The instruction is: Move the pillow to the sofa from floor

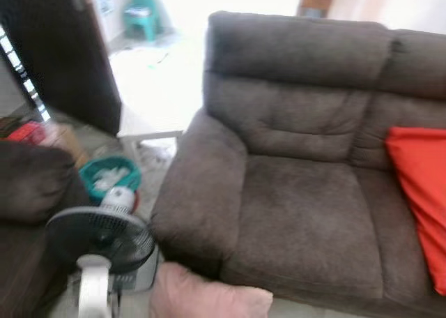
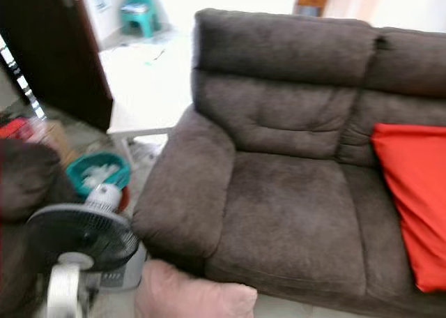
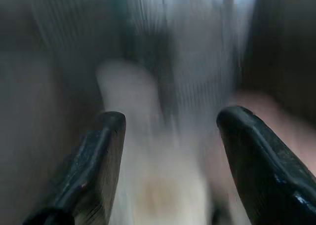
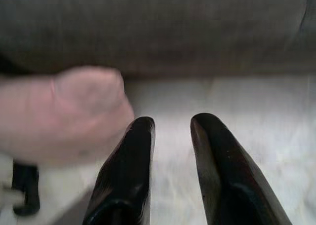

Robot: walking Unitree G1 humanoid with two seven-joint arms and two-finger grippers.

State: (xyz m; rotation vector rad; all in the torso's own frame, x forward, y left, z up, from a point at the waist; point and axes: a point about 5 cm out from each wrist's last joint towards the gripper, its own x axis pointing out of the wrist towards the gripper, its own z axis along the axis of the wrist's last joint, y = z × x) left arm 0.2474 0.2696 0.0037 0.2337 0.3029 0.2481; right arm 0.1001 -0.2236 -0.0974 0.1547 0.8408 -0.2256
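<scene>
Matt brown cloth sofa; soft pink cloth pillow.

I count two pillows, one pink and one red, two sofas, one fan, one teal bucket.

My left gripper had two broad black fingers, matte and lightly scuffed, with blunt rounded tips and a pale speck on the inner edge of one. My right gripper had two glossier black fingers, smooth and tapering to rounded tips
</scene>
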